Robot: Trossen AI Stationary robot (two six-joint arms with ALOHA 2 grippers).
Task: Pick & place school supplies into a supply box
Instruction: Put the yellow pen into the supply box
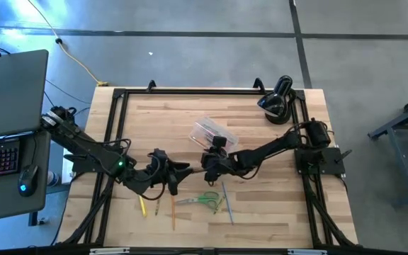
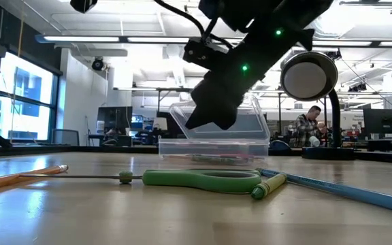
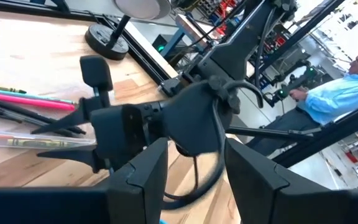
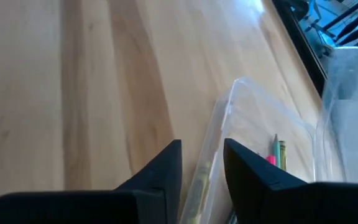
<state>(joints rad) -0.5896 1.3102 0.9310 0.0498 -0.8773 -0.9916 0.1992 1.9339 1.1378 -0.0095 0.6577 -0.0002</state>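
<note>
Nearest the low camera, green-handled scissors lie centre frame: light, stiff, best pinched across the handles. Behind stands the clear supply box, slippery. Both the left gripper and right gripper stand parted, empty.

text: none legible | labels: none | brands: none | numbers: none | signs: none

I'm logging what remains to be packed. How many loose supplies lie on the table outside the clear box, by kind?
Green-handled scissors: 1
Yellow pencil: 1
Short brown pencil: 1
Orange pencil: 1
Green crayon: 1
Grey-blue pencil: 1
Total: 6
</note>
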